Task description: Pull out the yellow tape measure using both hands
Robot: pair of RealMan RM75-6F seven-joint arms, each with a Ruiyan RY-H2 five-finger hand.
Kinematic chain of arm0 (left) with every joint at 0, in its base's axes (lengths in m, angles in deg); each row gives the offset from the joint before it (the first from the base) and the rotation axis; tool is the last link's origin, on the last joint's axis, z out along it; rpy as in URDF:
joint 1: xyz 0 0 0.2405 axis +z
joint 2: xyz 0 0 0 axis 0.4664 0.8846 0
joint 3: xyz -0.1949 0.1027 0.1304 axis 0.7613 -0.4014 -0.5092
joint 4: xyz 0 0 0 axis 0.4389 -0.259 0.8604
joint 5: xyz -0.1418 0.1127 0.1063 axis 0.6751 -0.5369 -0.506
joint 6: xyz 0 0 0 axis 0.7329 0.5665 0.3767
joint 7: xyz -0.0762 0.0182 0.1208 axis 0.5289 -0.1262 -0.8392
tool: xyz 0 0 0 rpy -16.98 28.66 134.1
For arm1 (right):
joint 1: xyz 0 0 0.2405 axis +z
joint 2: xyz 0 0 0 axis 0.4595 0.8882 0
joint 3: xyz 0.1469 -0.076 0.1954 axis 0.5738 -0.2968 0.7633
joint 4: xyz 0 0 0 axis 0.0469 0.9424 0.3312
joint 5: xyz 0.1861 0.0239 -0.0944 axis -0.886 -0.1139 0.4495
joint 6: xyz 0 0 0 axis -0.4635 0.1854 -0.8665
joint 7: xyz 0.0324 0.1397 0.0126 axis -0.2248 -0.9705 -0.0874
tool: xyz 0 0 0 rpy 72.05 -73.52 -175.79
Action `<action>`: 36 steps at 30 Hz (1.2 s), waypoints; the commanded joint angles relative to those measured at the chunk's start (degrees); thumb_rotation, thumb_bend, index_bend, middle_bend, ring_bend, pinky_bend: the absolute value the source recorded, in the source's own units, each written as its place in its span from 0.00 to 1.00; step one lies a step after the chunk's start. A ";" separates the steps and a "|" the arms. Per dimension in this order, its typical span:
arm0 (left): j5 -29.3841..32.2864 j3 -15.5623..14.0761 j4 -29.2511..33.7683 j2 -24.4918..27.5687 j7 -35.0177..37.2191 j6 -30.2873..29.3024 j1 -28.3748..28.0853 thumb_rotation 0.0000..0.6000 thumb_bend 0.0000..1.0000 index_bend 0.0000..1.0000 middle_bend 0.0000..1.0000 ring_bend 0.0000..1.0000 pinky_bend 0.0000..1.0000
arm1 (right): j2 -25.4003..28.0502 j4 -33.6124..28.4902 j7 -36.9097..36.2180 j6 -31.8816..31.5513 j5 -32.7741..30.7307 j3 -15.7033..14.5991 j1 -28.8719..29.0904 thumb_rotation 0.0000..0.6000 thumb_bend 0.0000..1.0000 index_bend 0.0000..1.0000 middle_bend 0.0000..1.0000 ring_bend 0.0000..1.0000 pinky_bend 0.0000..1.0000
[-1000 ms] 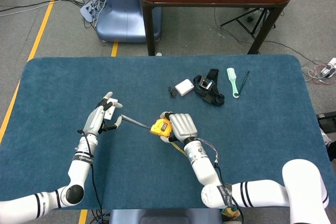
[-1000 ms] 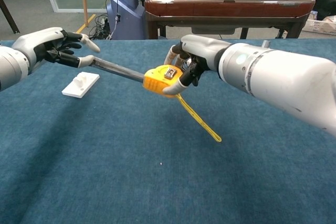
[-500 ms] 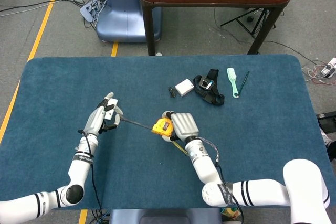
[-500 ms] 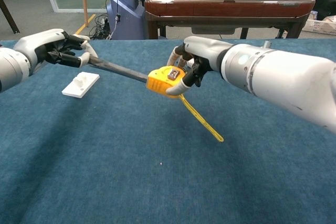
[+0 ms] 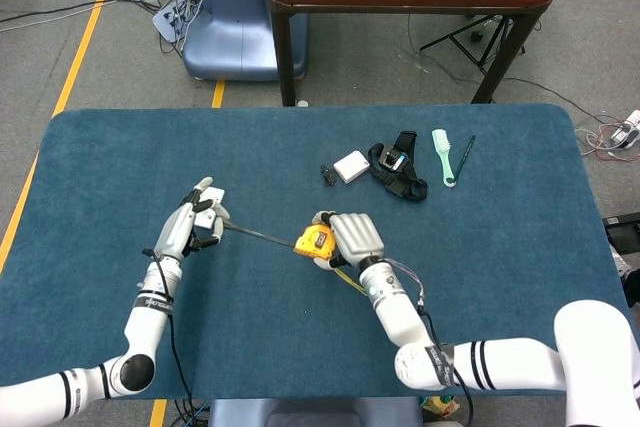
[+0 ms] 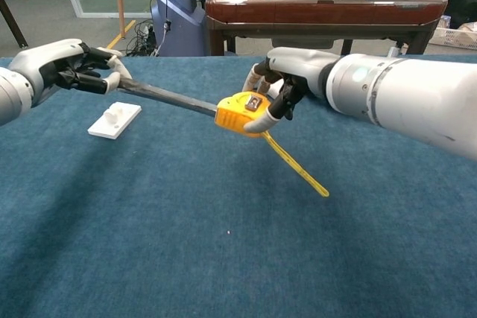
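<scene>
right hand (image 6: 287, 83) gripping yellow tape measure (image 6: 242, 112), left hand (image 6: 71, 72) pinching the pulled-out blade (image 6: 168, 97) end

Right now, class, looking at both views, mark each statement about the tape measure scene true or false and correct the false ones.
1. The right robot hand holds the yellow tape measure. True.
2. The left robot hand holds nothing. False: it grips the end of the blade drawn out of the case.
3. The blade runs between the two hands, above the table. True.
4. A yellow strap hangs below the case. True.
5. The green comb lies under the left hand. False: it lies at the table's far right, beside a pen.
6. The white block sits on the case. False: it lies on the table near the left hand.
</scene>
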 commanded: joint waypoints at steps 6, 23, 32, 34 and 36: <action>-1.50 -0.26 0.58 0.58 1.39 -1.39 1.29 1.00 0.58 0.55 0.04 0.00 0.00 | 3.19 -1.81 -0.10 0.95 1.07 -2.00 -0.52 1.00 0.82 0.72 0.69 0.64 0.37; -4.18 -1.18 1.79 2.25 3.92 -3.11 4.07 1.00 0.58 0.54 0.04 0.00 0.00 | 11.43 -5.45 -5.99 3.84 5.68 -6.57 -4.88 1.00 0.82 0.73 0.69 0.64 0.37; -4.35 -0.89 2.20 4.25 5.37 -3.49 5.61 1.00 0.58 0.54 0.04 0.00 0.00 | 15.71 -6.88 -9.71 5.03 10.06 -9.78 -8.17 1.00 0.82 0.73 0.69 0.64 0.37; -4.40 -0.94 2.31 4.71 5.65 -3.46 5.94 1.00 0.58 0.54 0.04 0.00 0.00 | 16.48 -7.08 -10.01 5.02 10.92 -10.40 -8.69 1.00 0.82 0.73 0.69 0.64 0.37; -4.39 -1.01 2.38 5.19 5.85 -3.38 6.27 1.00 0.58 0.54 0.04 0.00 0.00 | 17.25 -7.35 -10.65 5.04 11.64 -10.98 -9.36 1.00 0.82 0.73 0.69 0.64 0.37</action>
